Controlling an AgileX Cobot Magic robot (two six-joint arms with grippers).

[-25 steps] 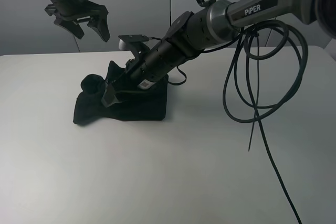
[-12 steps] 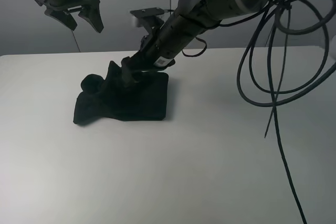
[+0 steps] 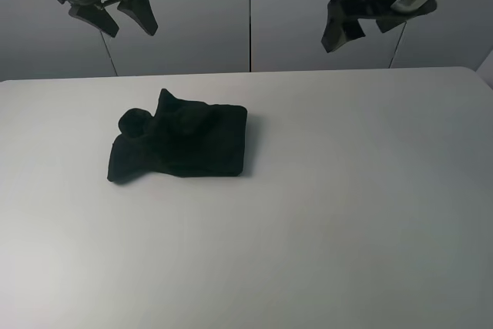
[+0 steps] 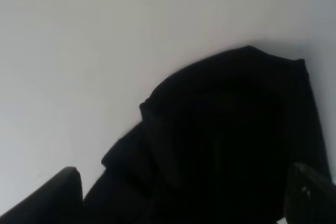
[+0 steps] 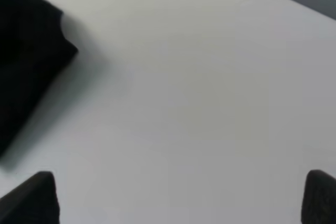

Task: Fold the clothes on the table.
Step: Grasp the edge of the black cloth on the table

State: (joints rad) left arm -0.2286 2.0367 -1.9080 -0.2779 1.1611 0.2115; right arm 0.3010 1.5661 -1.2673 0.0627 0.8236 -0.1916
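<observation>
Table, white, before grey wall, holds clothes; left claw and right claw spread.

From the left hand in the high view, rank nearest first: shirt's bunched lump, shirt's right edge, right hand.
1. Bunched lump, shirt's left end.
2. Shirt's right edge, nearer the view's centre.
3. Right hand, raised on the right.

The white table carries the black clothes (a lumpy folded bundle) left of middle.
</observation>
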